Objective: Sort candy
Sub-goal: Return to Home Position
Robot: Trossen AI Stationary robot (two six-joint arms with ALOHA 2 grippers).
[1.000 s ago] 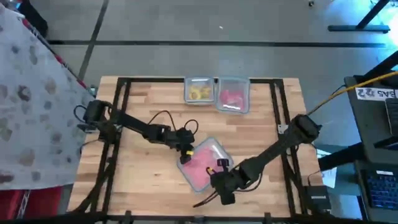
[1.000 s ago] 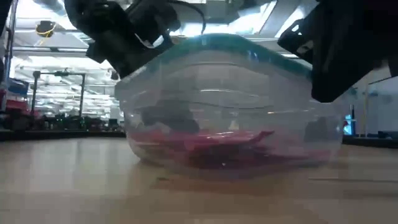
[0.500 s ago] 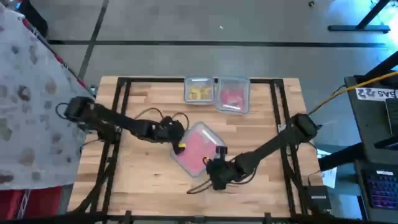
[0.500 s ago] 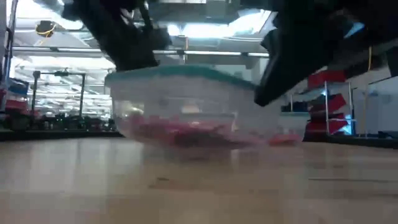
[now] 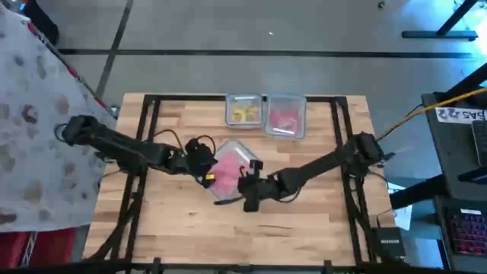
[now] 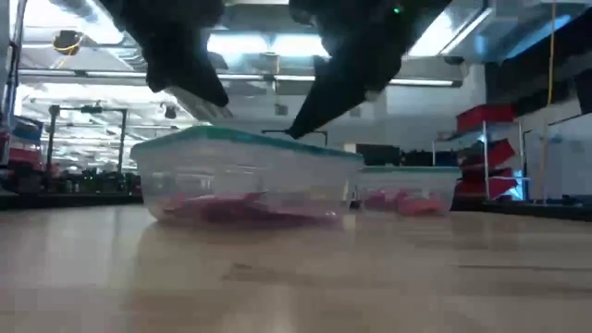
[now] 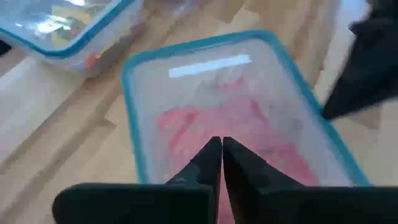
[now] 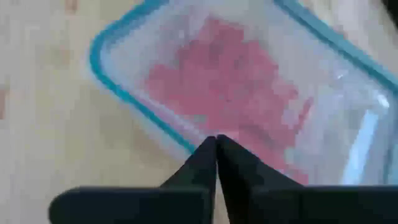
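Observation:
A clear tub with a teal rim (image 5: 230, 169) holds flat pink-red candy packets (image 7: 236, 124) and rests by its base on the wooden table near the middle. It also shows in the low view, as the tub (image 6: 245, 180). My left gripper (image 5: 205, 167) is at the tub's left side and my right gripper (image 5: 249, 185) at its near-right side. In each wrist view the fingers are closed together over the tub: left gripper (image 7: 221, 142), right gripper (image 8: 216, 138). My left gripper is shut above the left part of the tub's lid, coming slanting down from the table's left; its fingers (image 7: 208, 162) are clear of the rim. My right gripper is shut where the teal rim (image 8: 186, 144) runs under its fingertips, slanting down from the near right. The tub's base stays on the table.
Two more clear tubs stand side by side at the table's far edge, one with yellow candy (image 5: 243, 112) and one with pink candy (image 5: 285, 118). A patterned cloth (image 5: 34, 129) hangs beyond the table's left edge. Bare wood lies toward the near edge (image 5: 228, 236).
Both grippers have moved toward the table's far-left, staying shut. The tub between them has slid along the table with them, from the near-middle toward the middle, turning slightly. In the low view it has drawn farther away.

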